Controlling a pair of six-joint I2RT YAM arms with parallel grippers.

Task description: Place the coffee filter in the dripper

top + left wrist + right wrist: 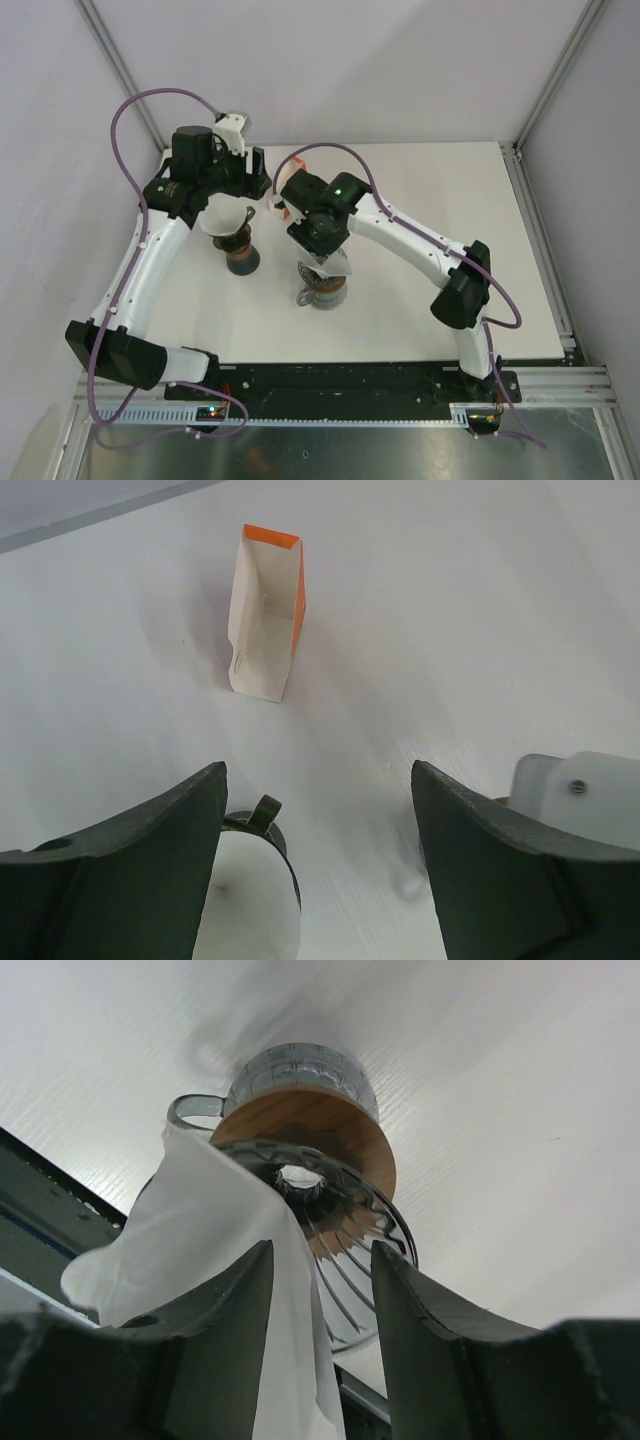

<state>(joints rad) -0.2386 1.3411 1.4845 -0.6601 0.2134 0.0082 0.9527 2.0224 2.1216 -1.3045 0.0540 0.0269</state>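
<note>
— Status on the left gripper (318, 780)?

— Fingers spread wide, with nothing between them. Just under it, toward one finger, stands another dripper (288, 852) with white paper seated inside. Ahead of the fingertips and well apart from them, an orange-and-white carton (265, 615) stands upright on the white table (480, 600), its open side facing the gripper.

— And the right gripper (322, 1260)?

— Fingers parted, pinching nothing. The coffee filter (190, 1250) rests on the dripper, behind one finger and partly in the gap between the fingers. The other finger is clear of it.

— Where is the dripper?

— The glass dripper (350, 1240) is just beyond the fingertips, its ribbed cone above a wooden collar (320, 1130). The paper's far edge lies on the cone's rim. The paper does not sit fully inside.
</note>
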